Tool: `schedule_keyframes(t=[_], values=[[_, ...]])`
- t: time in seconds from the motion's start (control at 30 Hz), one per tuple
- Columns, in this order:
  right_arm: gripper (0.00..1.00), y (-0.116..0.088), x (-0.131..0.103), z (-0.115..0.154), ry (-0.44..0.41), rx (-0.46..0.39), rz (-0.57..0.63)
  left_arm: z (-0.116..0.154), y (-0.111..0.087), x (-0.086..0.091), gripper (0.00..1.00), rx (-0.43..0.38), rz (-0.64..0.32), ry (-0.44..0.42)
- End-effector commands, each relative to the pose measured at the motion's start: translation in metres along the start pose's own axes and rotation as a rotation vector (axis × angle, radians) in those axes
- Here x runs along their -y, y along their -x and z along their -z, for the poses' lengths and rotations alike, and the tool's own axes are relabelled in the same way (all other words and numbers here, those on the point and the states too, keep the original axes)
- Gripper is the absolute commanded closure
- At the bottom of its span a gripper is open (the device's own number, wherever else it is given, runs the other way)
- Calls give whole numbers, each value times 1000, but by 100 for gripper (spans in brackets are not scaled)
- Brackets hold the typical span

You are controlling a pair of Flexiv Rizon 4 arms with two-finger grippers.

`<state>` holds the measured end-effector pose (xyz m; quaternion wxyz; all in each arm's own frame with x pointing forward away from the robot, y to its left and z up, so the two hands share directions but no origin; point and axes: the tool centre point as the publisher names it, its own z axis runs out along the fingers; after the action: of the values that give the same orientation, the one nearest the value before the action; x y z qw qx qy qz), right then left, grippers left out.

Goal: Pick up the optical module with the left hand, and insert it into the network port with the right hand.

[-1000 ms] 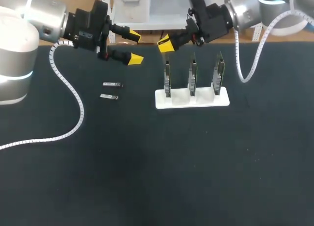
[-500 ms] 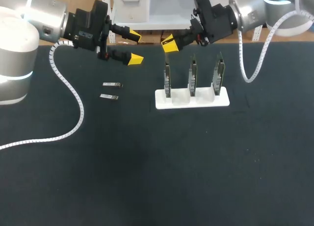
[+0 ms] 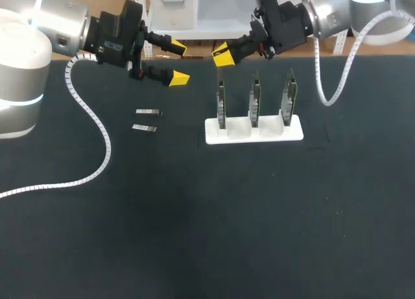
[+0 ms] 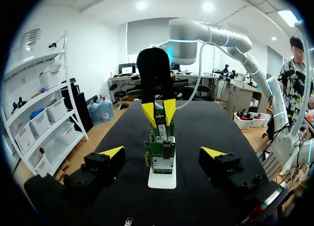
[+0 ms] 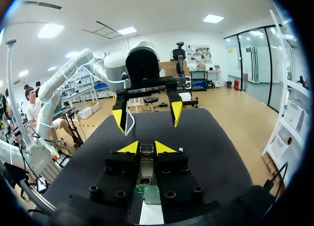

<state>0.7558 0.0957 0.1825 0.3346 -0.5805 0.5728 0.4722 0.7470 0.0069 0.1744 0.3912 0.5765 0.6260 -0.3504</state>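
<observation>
Two items lay flat on the desk (image 3: 214, 221), side by side and untouched: the far optical module (image 3: 148, 111) and the near optical module (image 3: 144, 128). We found the left gripper (image 3: 179, 64) raised above the desk beyond them, its jaws spread wide and holding nothing. Further right stood a white holder (image 3: 295, 131) carrying three upright circuit boards (image 3: 255, 99) in a row. The right gripper (image 3: 222, 55) hung above the leftmost board (image 3: 221, 103), clear of it. Its jaws were closed on a small object. The two grippers faced each other, apart.
</observation>
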Motion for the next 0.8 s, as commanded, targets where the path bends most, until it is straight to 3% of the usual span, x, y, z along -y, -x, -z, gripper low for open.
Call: schedule_keyframes(t=[0.03,0.57,0.8], values=[[100,4,-11,6,-18,-7,10,-1,1,0,0,-5,3,2],[100,-9,-7,-9,38,-35,-30,-1,1,0,0,-5,3,2],[100,-1,-6,-8,41,-28,-14,-1,1,0,0,-5,3,2]])
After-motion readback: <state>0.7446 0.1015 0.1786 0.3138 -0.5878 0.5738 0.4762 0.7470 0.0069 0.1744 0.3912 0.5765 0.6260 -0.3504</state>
